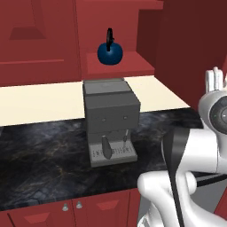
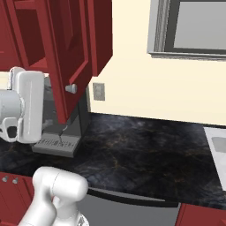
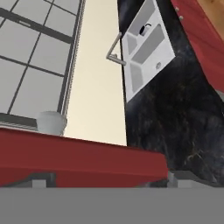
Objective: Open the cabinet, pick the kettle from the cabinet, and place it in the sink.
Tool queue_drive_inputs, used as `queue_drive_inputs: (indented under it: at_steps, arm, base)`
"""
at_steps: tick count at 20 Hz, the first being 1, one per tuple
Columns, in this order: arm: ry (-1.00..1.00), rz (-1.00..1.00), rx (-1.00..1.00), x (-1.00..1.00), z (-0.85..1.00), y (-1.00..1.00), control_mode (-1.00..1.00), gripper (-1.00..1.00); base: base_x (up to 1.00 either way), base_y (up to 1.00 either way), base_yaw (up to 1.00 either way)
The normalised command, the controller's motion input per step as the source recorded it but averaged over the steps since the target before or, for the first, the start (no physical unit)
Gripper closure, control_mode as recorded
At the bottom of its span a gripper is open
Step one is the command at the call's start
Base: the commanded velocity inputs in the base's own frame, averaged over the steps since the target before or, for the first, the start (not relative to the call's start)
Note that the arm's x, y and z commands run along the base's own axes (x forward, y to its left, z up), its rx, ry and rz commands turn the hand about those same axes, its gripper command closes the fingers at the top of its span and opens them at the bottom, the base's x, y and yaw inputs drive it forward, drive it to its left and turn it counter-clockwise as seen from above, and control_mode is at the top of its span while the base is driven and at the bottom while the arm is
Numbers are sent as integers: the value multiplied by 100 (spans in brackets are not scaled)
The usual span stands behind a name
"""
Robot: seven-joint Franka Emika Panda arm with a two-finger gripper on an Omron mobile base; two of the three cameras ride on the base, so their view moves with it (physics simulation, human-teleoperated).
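The cabinet [image 1: 119, 66] stands open, its door [image 2: 75, 48] with a round silver knob [image 2: 70, 88] swung out over the counter. Upright on the cabinet's bottom shelf sits the dark blue kettle [image 1: 109, 52], its black handle arching up. My gripper [image 3: 108, 178] is open and holds nothing; its tips stand wide apart against the red edge of the door. In the left base view my hand is well right of the kettle and nearer the camera. The light grey sink [image 3: 146, 48] lies far along the counter, and its corner [image 2: 218, 150] shows at the right edge.
A grey coffee machine [image 1: 111, 122] stands on the black marble counter directly below the kettle's shelf. A faucet [image 3: 114, 50] rises behind the sink, and a dark mug [image 3: 144, 29] lies in the basin. In the hand view the door's knob shows in front of the window. A wall outlet [image 2: 99, 91] is beside the door.
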Motion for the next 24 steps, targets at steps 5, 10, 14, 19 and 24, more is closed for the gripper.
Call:
queue_drive_inputs:
  at_steps: [5,10,14,19,24]
  arm:
    - [15,-4,0,-19,1,-51,-100,-100]
    - [16,-2,-2,-16,0,-15,-100,-100]
    - [16,0,-1,-11,3,15,-100,-100]
    - [12,6,-3,-6,2,37,-100,-100]
    - [11,17,-11,-4,3,47,-100,-100]
  base:
    - [0,0,0]
    - [0,0,0]
    - [0,0,0]
    - [0,0,0]
    - [0,0,0]
